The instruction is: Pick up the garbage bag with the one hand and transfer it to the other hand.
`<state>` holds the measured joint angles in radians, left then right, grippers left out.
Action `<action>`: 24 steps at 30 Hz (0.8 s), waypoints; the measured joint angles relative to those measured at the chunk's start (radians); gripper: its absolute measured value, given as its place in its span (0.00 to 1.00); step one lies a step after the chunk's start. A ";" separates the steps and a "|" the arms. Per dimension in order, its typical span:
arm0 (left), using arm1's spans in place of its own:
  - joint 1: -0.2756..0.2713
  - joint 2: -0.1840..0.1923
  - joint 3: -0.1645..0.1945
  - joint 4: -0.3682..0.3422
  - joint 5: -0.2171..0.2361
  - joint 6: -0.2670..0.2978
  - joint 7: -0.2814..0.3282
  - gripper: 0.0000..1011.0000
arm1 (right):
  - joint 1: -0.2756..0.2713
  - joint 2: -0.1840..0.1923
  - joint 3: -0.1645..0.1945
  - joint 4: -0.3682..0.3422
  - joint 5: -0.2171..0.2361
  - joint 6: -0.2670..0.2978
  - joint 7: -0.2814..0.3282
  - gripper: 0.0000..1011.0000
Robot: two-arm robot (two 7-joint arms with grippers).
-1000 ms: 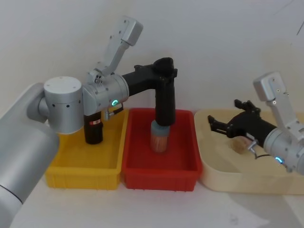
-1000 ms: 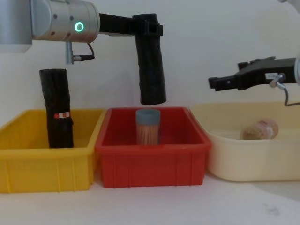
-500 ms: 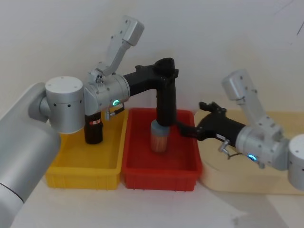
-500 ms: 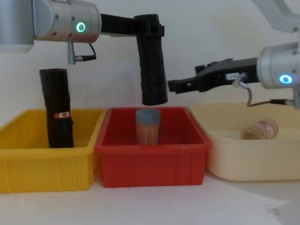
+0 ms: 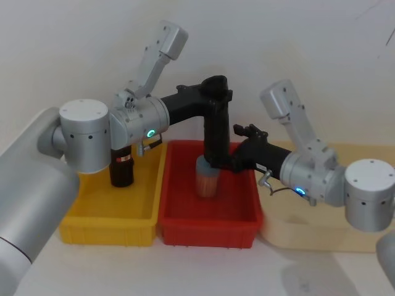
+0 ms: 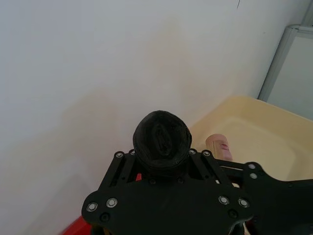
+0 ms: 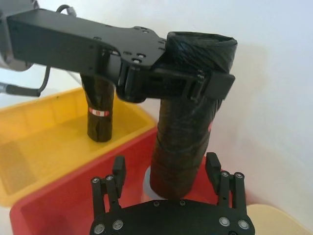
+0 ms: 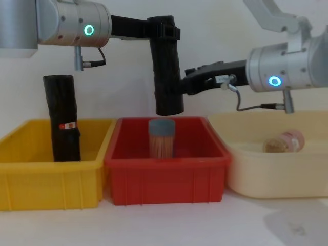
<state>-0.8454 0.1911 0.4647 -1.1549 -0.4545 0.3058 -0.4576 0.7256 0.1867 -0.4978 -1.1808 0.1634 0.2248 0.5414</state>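
A white counter [image 8: 169, 225] stands against a plain white wall [image 5: 296, 37]. Three bins sit on it in a row: a yellow bin [image 8: 31, 179] on the robot's left, a red bin [image 8: 164, 182] in the middle and a cream bin [image 8: 271, 174] on the right. In the yellow bin a black roll with a red-and-white sticker [image 8: 64, 119] stands upright. A capped container of thin sticks [image 8: 161, 138] stands in the red bin. A small jar [image 8: 284, 142] lies on its side in the cream bin.

The left arm, with a green ring at its wrist, reaches horizontally from the left across the red bin. The left claw [image 8: 164, 32] is clamped on the top end of the garbage bag [image 8: 166, 77]. The bag hangs nearly upright above the red bin, its lower end just above the capped container and not touching it.

The right arm, with a blue ring at its wrist, reaches in horizontally from the right. The right claw [image 7: 168, 171] is at the lower part of the garbage bag. In the right wrist view its fingers [image 7: 116, 178] are spread wide, one on each side of the bag, with a gap visible on both sides.
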 joint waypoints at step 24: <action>-0.001 0.000 0.000 0.001 0.000 0.000 0.000 0.36 | 0.107 -0.109 -0.018 0.195 -0.001 -0.018 -0.084 0.99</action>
<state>-0.8460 0.1909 0.4647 -1.1539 -0.4544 0.3059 -0.4577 0.8322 0.0780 -0.5154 -0.9856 0.1629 0.2066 0.4572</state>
